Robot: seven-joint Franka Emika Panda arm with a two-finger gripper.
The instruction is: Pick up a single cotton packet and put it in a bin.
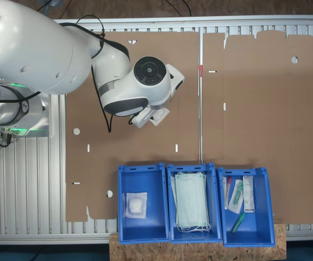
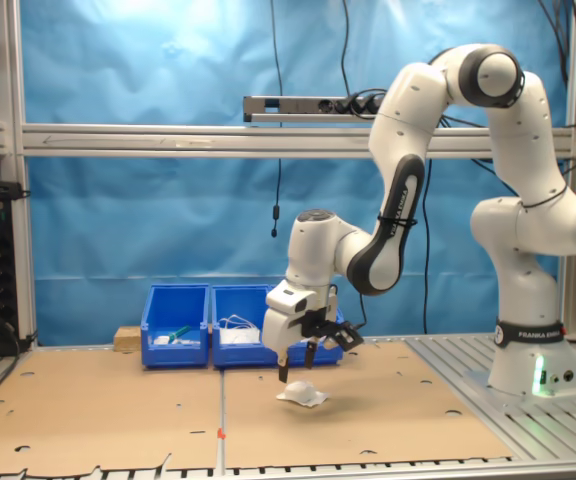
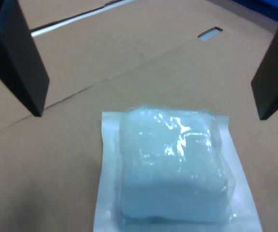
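Now | my tool [image 2: 296, 372] hangs jaws apart just above the cotton packet [image 3: 170, 169] lying flat on cardboard | I'd centre, lower, pinch the raised pad, not the rim | bin [image 1: 143, 202] well apart.

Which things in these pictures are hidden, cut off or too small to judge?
- Cotton packet on the cardboard: its near edge is cut off by the wrist view's frame; in the first exterior view the arm covers it.
- Claw: covered by the wrist in the first exterior view.
- Bin holding a packet: the arm hides it in the second exterior view.
- Small items in the tube bin: too small to identify.
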